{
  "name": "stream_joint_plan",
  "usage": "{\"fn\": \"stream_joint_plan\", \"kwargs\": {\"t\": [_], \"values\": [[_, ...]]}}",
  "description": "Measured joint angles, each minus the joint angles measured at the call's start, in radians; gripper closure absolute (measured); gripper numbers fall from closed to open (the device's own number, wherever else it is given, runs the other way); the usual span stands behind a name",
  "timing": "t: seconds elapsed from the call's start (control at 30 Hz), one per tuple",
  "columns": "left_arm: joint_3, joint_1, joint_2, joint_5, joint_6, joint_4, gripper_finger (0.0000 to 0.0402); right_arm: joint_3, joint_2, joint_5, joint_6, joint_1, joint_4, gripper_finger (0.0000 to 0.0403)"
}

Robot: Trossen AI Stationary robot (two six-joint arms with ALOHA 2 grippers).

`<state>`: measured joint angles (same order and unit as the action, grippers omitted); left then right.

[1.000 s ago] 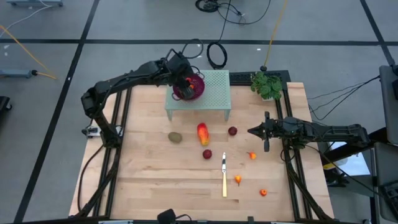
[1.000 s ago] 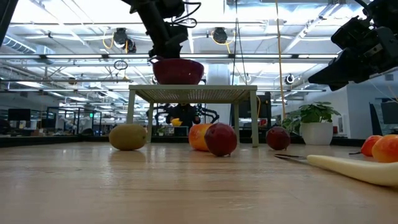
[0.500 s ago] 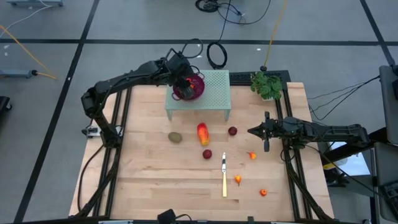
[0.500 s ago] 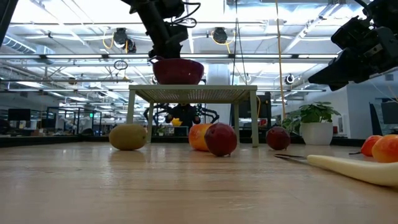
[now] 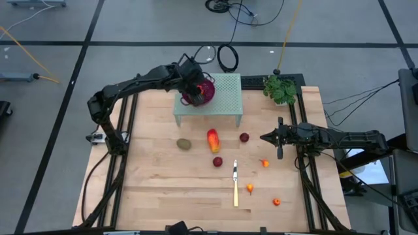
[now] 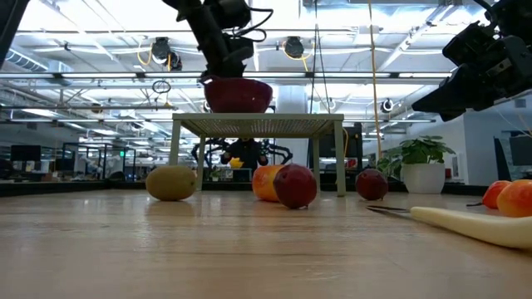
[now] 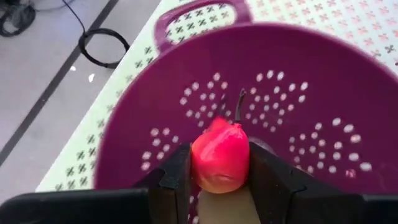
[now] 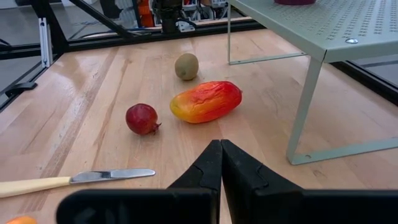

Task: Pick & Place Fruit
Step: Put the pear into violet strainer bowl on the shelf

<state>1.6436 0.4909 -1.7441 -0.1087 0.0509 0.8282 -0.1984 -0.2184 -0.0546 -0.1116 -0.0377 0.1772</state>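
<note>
Over the purple colander (image 7: 323, 93) on the green rack (image 5: 225, 98), the left gripper (image 7: 219, 167) clamps a red-pink pear (image 7: 220, 155), while the right gripper (image 8: 220, 163) hovers pinched together above the table (image 5: 163, 189).

Colander (image 5: 204, 90) on the raised shelf (image 5: 225, 98) at the table's (image 5: 157, 189) back; fruit (image 5: 213, 140) before it — knife (image 5: 235, 186) nearer still.

The left gripper's fingers (image 7: 177, 177) cover the sides of a red fruit (image 7: 219, 155); the colander (image 7: 323, 93) runs off frame, and three orange pieces (image 5: 264, 163) stay too small to identify.
</note>
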Motion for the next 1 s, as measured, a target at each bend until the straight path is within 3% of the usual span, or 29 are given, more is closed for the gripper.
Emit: {"fn": "stream_joint_plan", "kwargs": {"t": [0.5,0.8,1.0], "values": [[0.000,0.005,-0.004,-0.023,-0.008,-0.008,0.0275,0.000,0.000,0.002,0.000,0.000,0.000,0.0399],[0.000,0.005,-0.004,-0.022,-0.008,-0.015,0.0228,0.000,0.000,0.001,0.000,0.000,0.000,0.0399],[0.004,0.005,0.007,-0.022,-0.004,-0.015,0.0220,0.000,0.000,0.000,0.000,0.000,0.000,0.0399]]}}
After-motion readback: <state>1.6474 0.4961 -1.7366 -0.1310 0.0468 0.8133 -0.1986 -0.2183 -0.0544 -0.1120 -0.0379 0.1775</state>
